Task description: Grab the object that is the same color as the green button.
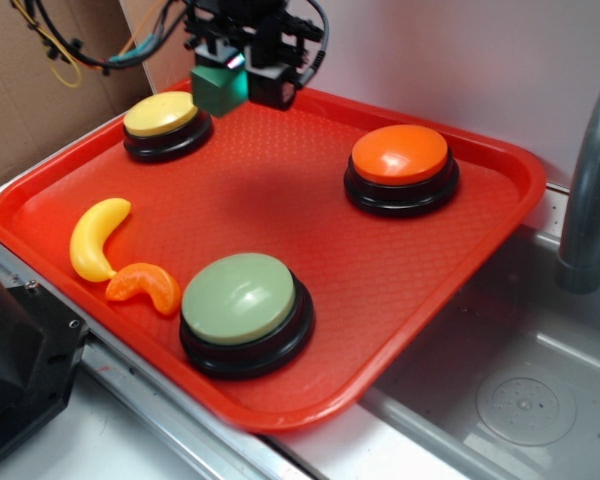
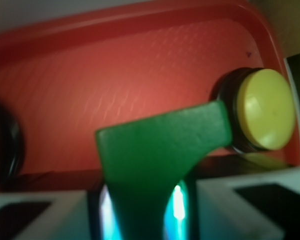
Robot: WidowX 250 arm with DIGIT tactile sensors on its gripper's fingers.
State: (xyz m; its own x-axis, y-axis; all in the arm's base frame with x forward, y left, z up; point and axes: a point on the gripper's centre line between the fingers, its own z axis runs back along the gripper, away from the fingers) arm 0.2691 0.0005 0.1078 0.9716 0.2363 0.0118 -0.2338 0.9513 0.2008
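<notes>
My gripper (image 1: 230, 70) hangs above the back left of the red tray (image 1: 280, 170), shut on the small dark green block (image 1: 220, 88). The block is lifted off the tray, just right of the yellow button (image 1: 162, 115). In the wrist view the green block (image 2: 160, 150) fills the middle, pinched between the two pale fingers (image 2: 40, 215), with the yellow button (image 2: 265, 109) to the right below it. The large pale green button (image 1: 238, 298) sits on its black base at the tray's front.
An orange button (image 1: 400, 155) stands at the tray's right. A yellow banana (image 1: 95, 238) and an orange segment (image 1: 145, 285) lie at the front left. A metal sink (image 1: 500, 380) and grey faucet (image 1: 590, 180) are to the right, cardboard (image 1: 30, 90) at the back left.
</notes>
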